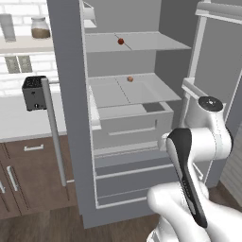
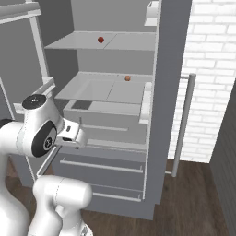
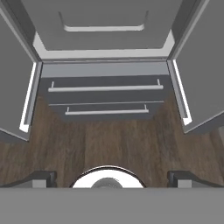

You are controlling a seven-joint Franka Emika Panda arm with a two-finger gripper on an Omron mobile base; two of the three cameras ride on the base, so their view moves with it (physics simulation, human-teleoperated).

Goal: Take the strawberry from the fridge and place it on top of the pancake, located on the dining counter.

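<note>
With both fridge (image 1: 71, 94) doors swung wide for access, the strawberry (image 1: 121, 41) sits on the fridge's upper shelf (image 1: 142, 45), while the end effector (image 3: 112, 177), fingers apart and empty, points down at the fridge's drawers (image 3: 105, 94), well below the berry.

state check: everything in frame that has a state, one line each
fridge: both doors open
strawberry: on upper shelf, untouched
brown round item: on shelf below, untouched
fridge drawers: shut
pincer: open, holds nothing, pointing down at the floor before the fridge
toaster: on side counter
</note>
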